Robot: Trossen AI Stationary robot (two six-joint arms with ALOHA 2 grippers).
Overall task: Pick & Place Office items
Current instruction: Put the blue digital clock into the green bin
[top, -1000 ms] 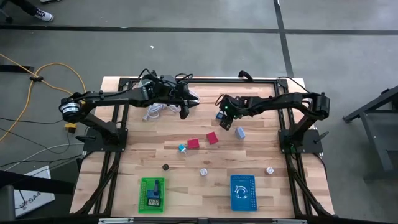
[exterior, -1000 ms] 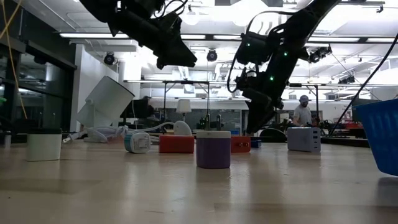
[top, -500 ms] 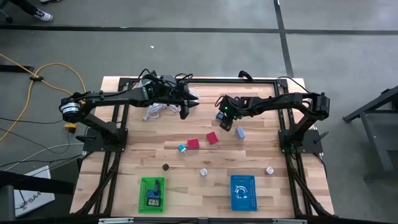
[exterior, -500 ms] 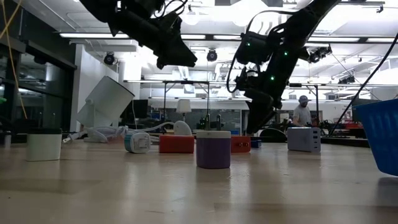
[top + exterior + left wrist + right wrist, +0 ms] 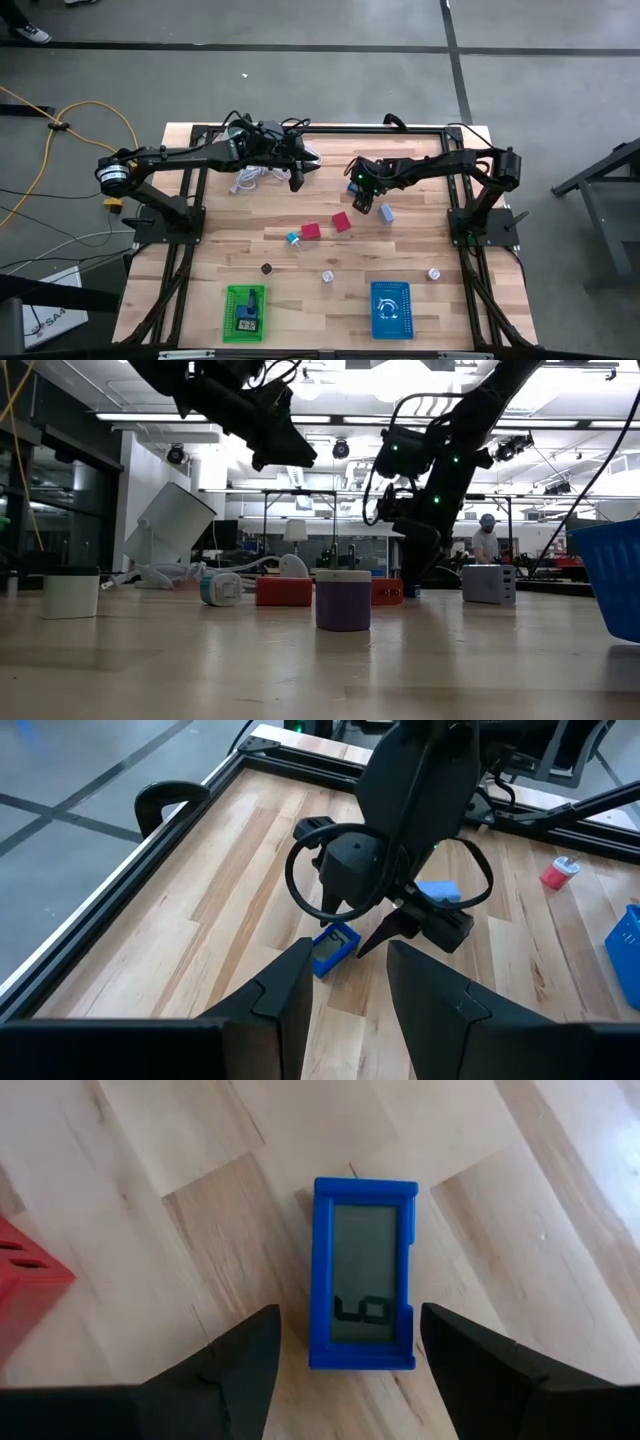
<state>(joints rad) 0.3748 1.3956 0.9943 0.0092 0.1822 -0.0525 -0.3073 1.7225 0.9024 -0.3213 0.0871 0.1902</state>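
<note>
small blue rectangular plastic counter with grey display [image 5: 364, 1273]: flat on wooden desk [image 5: 400, 250], far centre-right | right tool [image 5: 345, 1355]: wide, straddling it | advice: descend square, close across narrow sides | left tool [image 5: 345, 985]: narrow, empty, waiting far left

From above I look straight down on the whole desk [image 5: 300, 255], the low camera peers level across it into the room, and the right wrist camera closes in on the same blue clock [image 5: 364, 1272] that the left one sees from farther off.
</note>
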